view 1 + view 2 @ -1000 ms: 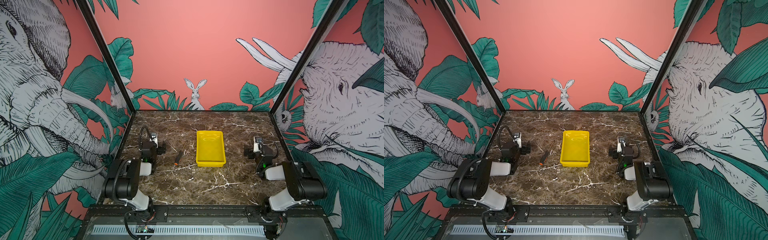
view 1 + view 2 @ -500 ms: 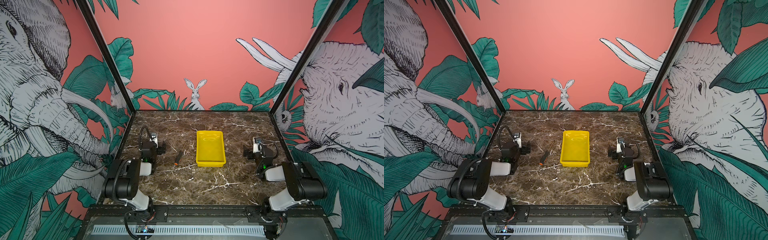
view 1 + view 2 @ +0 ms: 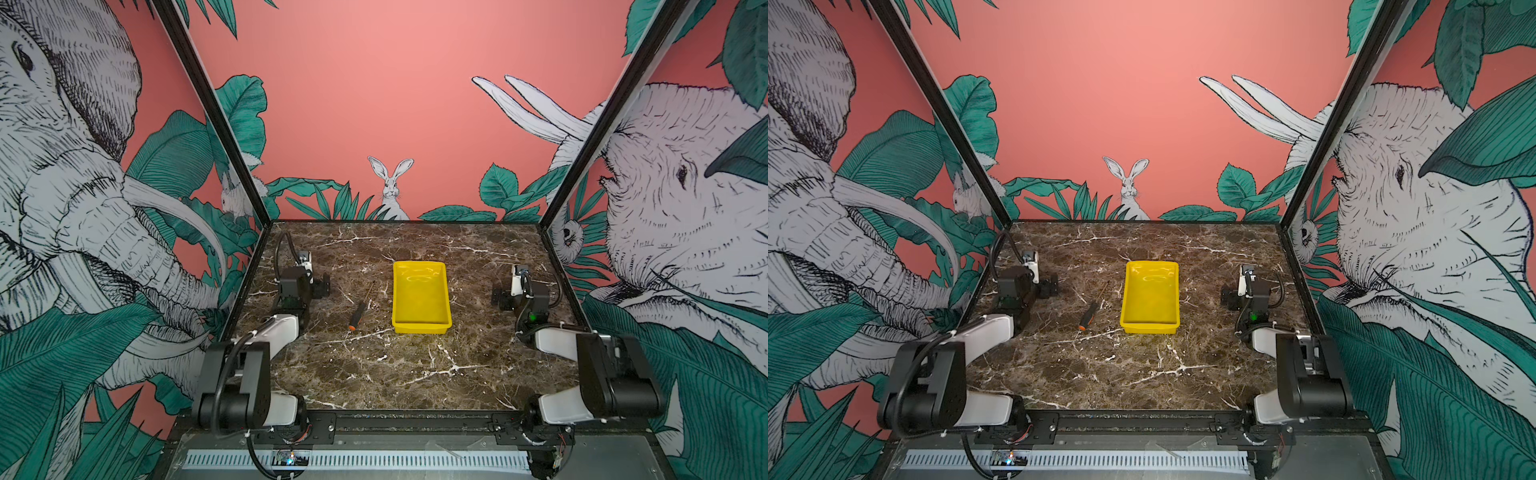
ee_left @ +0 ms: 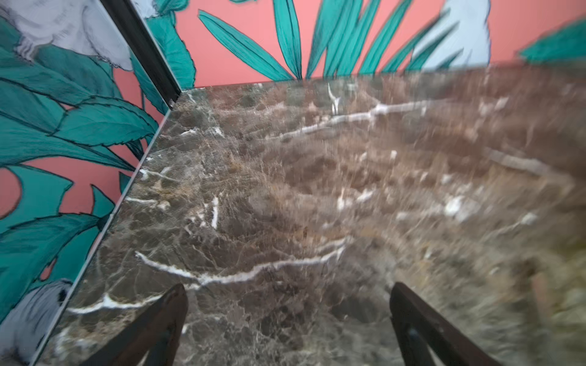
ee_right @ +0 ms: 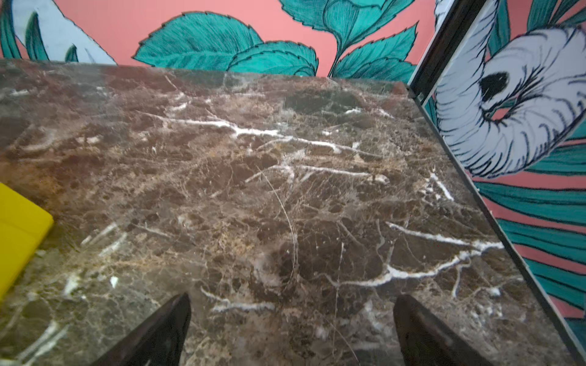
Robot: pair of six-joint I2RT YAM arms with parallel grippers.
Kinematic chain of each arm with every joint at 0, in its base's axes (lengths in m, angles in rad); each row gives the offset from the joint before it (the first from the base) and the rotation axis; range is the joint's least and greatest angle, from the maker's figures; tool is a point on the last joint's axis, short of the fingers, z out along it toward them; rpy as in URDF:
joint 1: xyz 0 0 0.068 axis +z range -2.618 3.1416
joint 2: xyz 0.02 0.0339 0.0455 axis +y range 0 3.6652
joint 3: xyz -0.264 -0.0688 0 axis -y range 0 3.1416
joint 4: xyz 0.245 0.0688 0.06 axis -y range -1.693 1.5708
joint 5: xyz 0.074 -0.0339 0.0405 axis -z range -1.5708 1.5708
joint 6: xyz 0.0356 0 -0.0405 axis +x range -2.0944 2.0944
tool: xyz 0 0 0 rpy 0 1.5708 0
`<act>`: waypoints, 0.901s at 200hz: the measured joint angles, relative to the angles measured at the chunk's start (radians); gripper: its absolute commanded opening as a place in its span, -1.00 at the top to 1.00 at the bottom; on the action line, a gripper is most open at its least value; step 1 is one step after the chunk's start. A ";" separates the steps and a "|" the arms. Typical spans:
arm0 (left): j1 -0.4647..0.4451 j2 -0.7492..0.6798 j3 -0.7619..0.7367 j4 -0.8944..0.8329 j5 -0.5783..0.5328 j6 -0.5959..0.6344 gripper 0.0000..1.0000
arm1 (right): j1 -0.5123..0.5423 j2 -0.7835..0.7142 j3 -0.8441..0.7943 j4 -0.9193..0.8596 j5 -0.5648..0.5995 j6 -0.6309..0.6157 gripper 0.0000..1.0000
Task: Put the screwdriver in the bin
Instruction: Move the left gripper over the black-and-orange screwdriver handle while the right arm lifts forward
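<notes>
You can see the screwdriver (image 3: 358, 312) lying flat on the brown marble table (image 3: 374, 374), just beside the yellow bin (image 3: 420, 329), on the bin's left in both top views. It does not touch the bin. Its orange end points away from the back wall.

Your left gripper (image 4: 287, 288) sits farther left of the bin, past the screwdriver. Its fingers are spread wide over bare table.

Your right gripper (image 5: 291, 298) sits on the other side of the bin, well apart from it. Its fingers are spread wide too and hold nothing.
</notes>
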 measured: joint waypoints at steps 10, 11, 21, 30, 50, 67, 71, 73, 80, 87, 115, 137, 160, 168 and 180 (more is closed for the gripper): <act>-0.005 -0.028 0.080 -0.102 0.024 -0.052 -0.99 | 0.000 -0.051 0.069 -0.100 -0.004 0.029 -0.98; -0.005 -0.030 0.087 -0.109 0.026 -0.057 -0.99 | 0.000 -0.055 0.074 -0.108 -0.005 0.032 -0.98; -0.017 -0.054 0.145 -0.198 0.042 -0.105 -0.99 | 0.000 -0.100 0.143 -0.197 -0.018 0.065 -0.98; -0.039 -0.068 0.169 -0.260 0.055 -0.131 -0.99 | 0.003 -0.135 0.197 -0.266 -0.034 0.095 -0.98; -0.139 -0.068 0.187 -0.406 0.072 -0.153 -0.99 | 0.021 -0.192 0.302 -0.427 -0.087 0.139 -0.98; -0.223 -0.025 0.201 -0.525 0.098 -0.153 -0.99 | 0.069 -0.215 0.373 -0.586 -0.118 0.164 -0.99; -0.239 -0.013 0.205 -0.549 0.105 -0.153 -0.99 | 0.082 -0.219 0.383 -0.620 -0.126 0.168 -0.99; -0.248 -0.005 0.207 -0.562 0.110 -0.152 -0.99 | 0.092 -0.224 0.389 -0.641 -0.129 0.169 -0.98; -0.266 0.017 0.209 -0.595 0.121 -0.152 -0.99 | 0.116 -0.233 0.403 -0.700 -0.136 0.171 -0.98; -0.277 0.034 0.210 -0.625 0.131 -0.152 -0.99 | 0.142 -0.242 0.417 -0.762 -0.139 0.170 -0.98; -0.284 0.055 0.191 -0.699 0.154 -0.138 -0.97 | 0.212 -0.264 0.452 -0.917 -0.122 0.143 -0.98; -0.284 0.053 0.179 -0.737 0.157 -0.130 -0.90 | 0.221 -0.250 0.452 -0.946 -0.112 0.133 -0.98; -0.285 0.053 0.179 -0.754 0.158 -0.124 -0.80 | 0.221 -0.211 0.452 -0.947 -0.118 0.133 -0.98; -0.286 0.053 0.179 -0.760 0.158 -0.123 -0.76 | 0.221 -0.199 0.452 -0.946 -0.124 0.135 -0.98; -0.288 0.054 0.179 -0.764 0.159 -0.119 -0.70 | 0.221 -0.191 0.451 -0.946 -0.130 0.139 -0.98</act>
